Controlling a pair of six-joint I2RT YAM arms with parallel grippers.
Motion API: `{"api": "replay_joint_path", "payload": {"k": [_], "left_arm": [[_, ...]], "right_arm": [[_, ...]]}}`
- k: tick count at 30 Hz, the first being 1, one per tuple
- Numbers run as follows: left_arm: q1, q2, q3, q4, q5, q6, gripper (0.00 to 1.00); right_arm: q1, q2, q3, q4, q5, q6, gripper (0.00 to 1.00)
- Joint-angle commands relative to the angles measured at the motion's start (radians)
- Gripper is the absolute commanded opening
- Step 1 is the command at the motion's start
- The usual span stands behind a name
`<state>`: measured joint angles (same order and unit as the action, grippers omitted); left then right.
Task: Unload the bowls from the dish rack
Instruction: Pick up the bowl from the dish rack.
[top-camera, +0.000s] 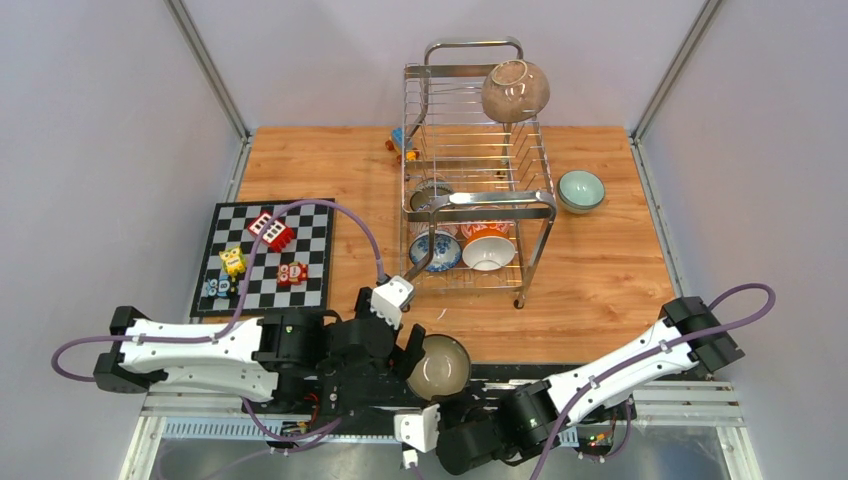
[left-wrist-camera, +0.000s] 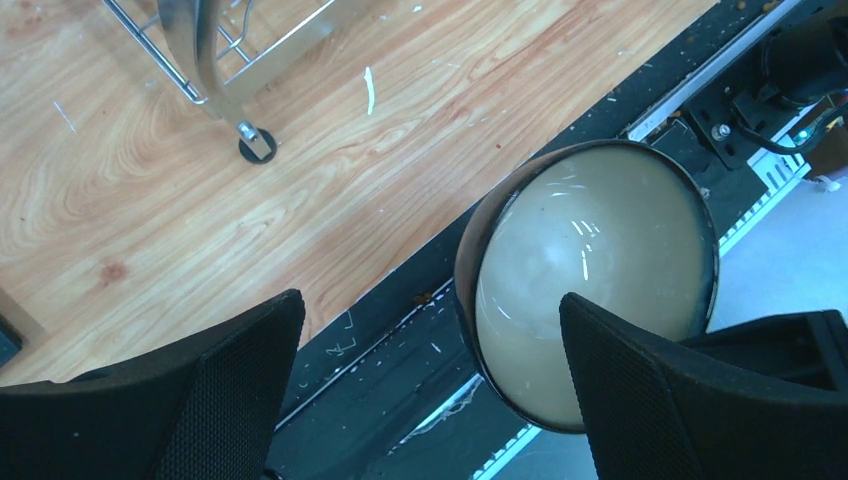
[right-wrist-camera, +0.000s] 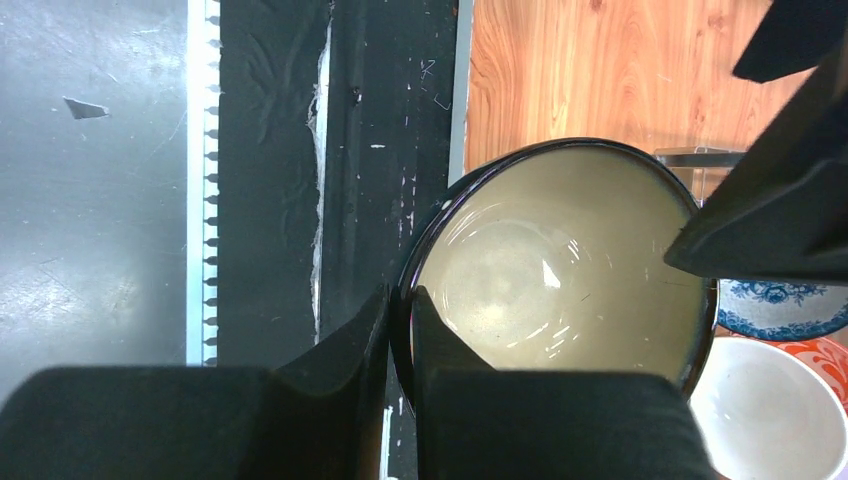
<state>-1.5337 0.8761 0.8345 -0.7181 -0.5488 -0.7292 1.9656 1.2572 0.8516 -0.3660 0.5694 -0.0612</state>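
Clamping the rim of a dark bowl (top-camera: 440, 366) with a glossy beige inside, the right gripper (right-wrist-camera: 400, 320) has one finger inside the wall and one outside, pressed together on it. Those fingers cover the nearest stretch of rim in the right wrist view, and the bowl's foot is out of sight in every view. The bowl is held mouth up above the near edge of the table (top-camera: 620, 290), partly over the wood and partly over the black strip (left-wrist-camera: 400, 350) in front of it. The left gripper (left-wrist-camera: 430, 300) is spread wide. One of its fingers (left-wrist-camera: 680, 400) overlaps the bowl's rim, and whether it touches cannot be told.

The dish rack (top-camera: 470, 150) stands farther back on the table, its long axis running away from the arms, with a looped handle at each end. On its upper tier, at the far end, a speckled brown bowl (top-camera: 515, 90) lies tipped on its side. In the lower tier a blue-white bowl (top-camera: 435, 250) and an orange-white bowl (top-camera: 488, 250) stand tipped side by side, mouths toward the arms, partly crossed by the near handle. A dark round shape behind them is too barred by wires to make out. A mint green bowl (top-camera: 581, 190) stands mouth up on the table just right of the rack. On the chequered board (top-camera: 310, 230) at the left, the toy blocks (top-camera: 270, 232) carry marks too small to read.
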Motion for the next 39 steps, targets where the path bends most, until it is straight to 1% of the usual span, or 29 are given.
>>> {"api": "replay_joint_path", "payload": {"k": [1,6,10,13,17,21,27,33,39], "left_arm": [[0.048,0.006,-0.039,0.076,0.089,0.003,0.98],[0.068,0.073,-0.020,0.102,0.153,0.029,0.87],[0.069,0.146,0.017,0.084,0.161,0.050,0.73],[0.069,0.177,0.031,0.073,0.150,0.053,0.67],[0.068,0.199,0.039,0.068,0.137,0.047,0.62],[0.068,0.204,0.051,0.049,0.117,0.039,0.60],[0.068,0.185,0.074,0.006,0.032,0.010,0.58],[0.068,0.208,0.089,-0.024,0.027,0.016,0.43],[0.068,0.233,0.082,-0.016,0.055,0.022,0.37]], "right_arm": [[0.033,-0.023,-0.009,0.027,0.119,-0.026,0.02],[0.040,-0.034,-0.010,0.022,0.124,-0.012,0.02],[0.042,-0.039,-0.005,0.016,0.125,-0.011,0.02],[0.045,-0.038,-0.002,0.015,0.131,-0.008,0.02],[0.050,-0.036,-0.003,0.014,0.138,-0.002,0.02],[0.050,-0.037,-0.003,0.009,0.147,0.001,0.02],[0.053,-0.027,0.006,0.014,0.163,0.008,0.02],[0.053,-0.021,0.007,0.021,0.166,0.012,0.02],[0.052,-0.012,0.012,0.022,0.173,0.011,0.02]]}}
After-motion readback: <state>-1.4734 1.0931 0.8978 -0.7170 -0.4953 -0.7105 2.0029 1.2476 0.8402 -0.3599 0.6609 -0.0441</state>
